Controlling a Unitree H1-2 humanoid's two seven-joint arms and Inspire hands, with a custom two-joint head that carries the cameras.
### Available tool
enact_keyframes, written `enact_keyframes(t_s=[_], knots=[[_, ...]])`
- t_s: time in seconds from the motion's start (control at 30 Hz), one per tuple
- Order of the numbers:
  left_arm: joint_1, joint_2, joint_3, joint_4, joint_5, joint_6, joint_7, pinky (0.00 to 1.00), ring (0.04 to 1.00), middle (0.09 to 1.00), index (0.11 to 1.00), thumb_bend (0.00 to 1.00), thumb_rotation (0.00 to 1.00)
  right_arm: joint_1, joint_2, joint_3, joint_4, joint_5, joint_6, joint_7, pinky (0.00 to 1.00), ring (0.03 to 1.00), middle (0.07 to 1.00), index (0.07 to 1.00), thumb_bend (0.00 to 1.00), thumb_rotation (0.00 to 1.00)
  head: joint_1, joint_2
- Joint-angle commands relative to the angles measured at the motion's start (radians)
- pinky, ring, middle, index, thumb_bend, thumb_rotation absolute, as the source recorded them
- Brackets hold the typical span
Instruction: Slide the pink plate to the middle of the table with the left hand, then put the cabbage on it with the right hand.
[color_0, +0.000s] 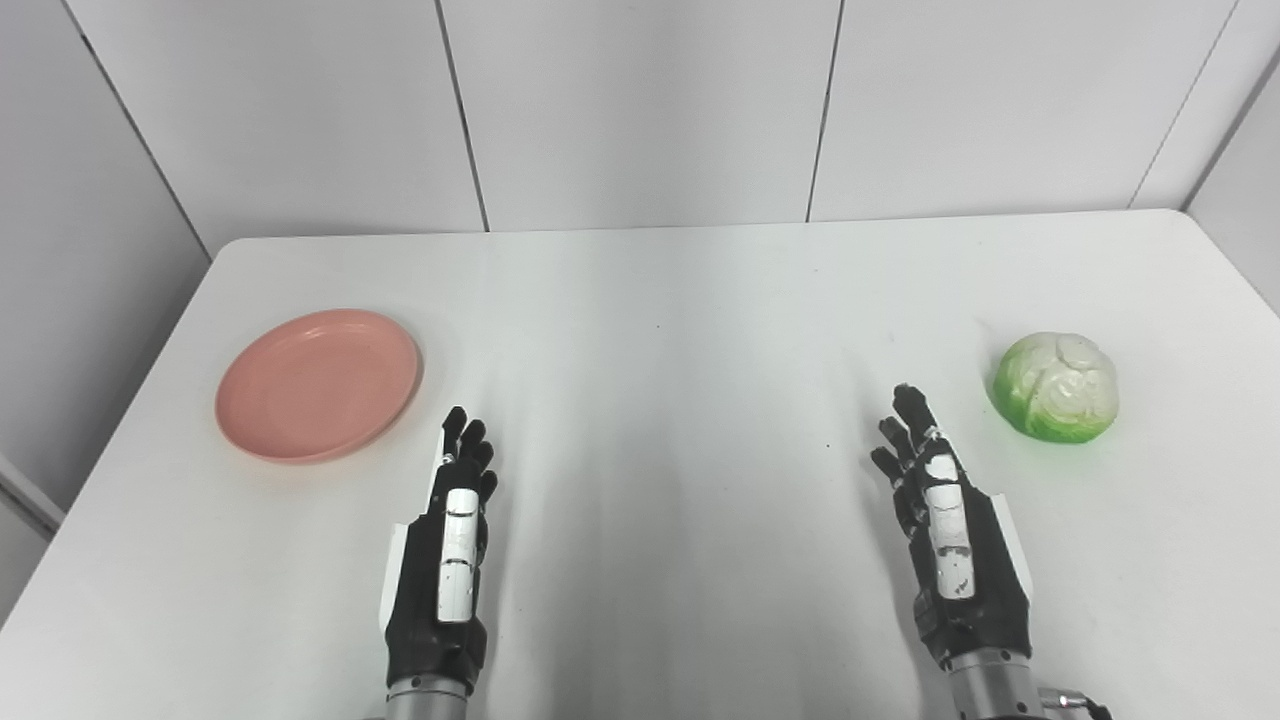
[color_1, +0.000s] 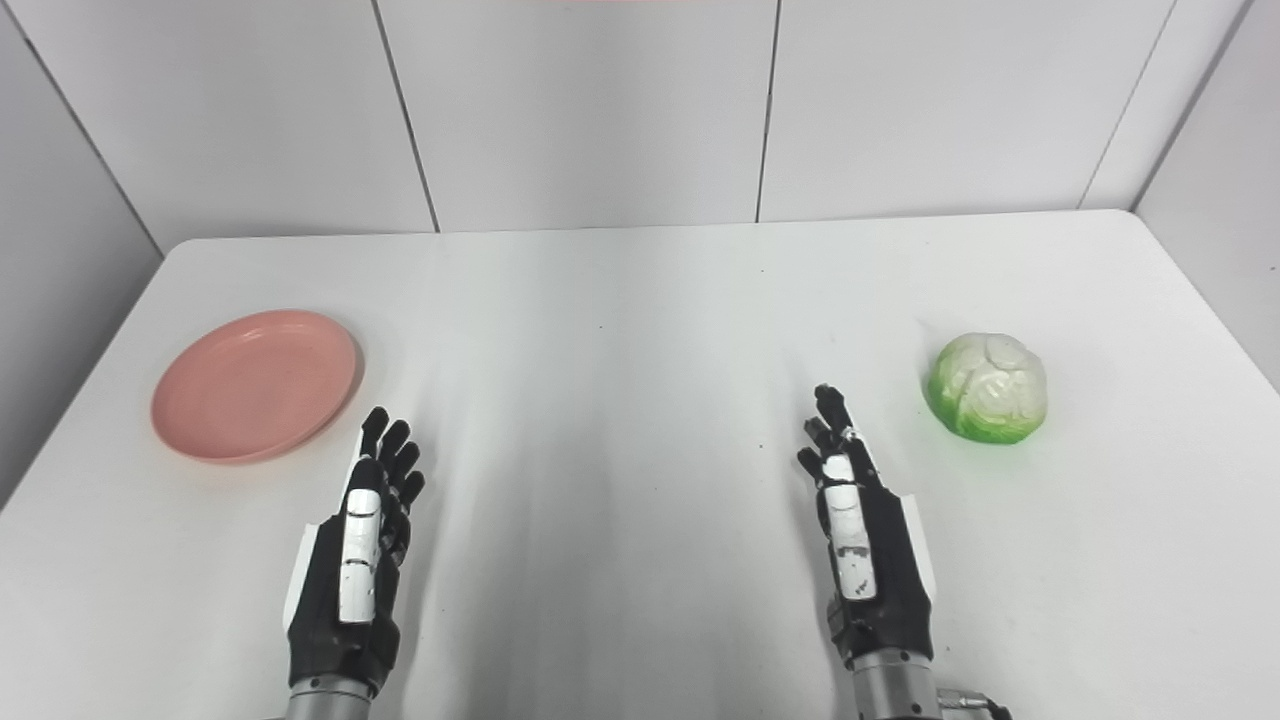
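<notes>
A white table (color_0: 640, 330) stands against pale wall panels (color_0: 640, 100). On its left side lies the pink plate (color_0: 318, 385), flat and with nothing on it, near the left edge. Over on the right side sits the cabbage (color_0: 1056, 387), green at the bottom and whitish on top, well apart from the plate. Both of the robot's arms come in from the near edge. The left hand (color_0: 450, 545) has its fingers stretched forward and holds nothing; its fingertips lie just beside the plate's near right rim without touching it. The right hand (color_0: 945, 530) is likewise spread out and holds nothing, its fingertips pointing up the table, near the cabbage but apart from it.
</notes>
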Motion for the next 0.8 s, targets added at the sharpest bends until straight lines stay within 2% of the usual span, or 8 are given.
enact_keyframes(t_s=[0.0,0.63,0.73,0.77], knots=[[0.090,0.037,-0.001,-0.025,0.005,-0.010,-0.003,1.00,0.994,0.992,1.000,0.72,0.99,0.135,-0.015,0.003,-0.040,0.006,-0.016,0.011,0.94,0.956,0.965,0.916,0.84,0.95,0.000,-0.001],[0.091,0.039,-0.004,-0.023,0.004,-0.012,-0.004,1.00,0.991,0.989,1.000,0.72,0.98,0.136,-0.014,0.005,-0.048,0.004,-0.006,0.011,0.94,0.954,0.961,0.912,0.84,0.96,0.001,-0.001],[0.093,0.034,-0.005,-0.020,0.006,-0.010,0.000,1.00,0.990,0.987,1.000,0.73,0.98,0.136,-0.015,0.000,-0.039,0.013,-0.014,0.013,0.94,0.954,0.960,0.911,0.84,0.95,0.014,-0.014],[0.094,0.031,-0.008,-0.012,0.009,-0.015,0.002,1.00,0.990,0.988,1.000,0.72,0.99,0.135,-0.018,-0.004,-0.030,0.019,-0.020,0.015,0.94,0.953,0.959,0.909,0.84,0.95,0.031,-0.032]])
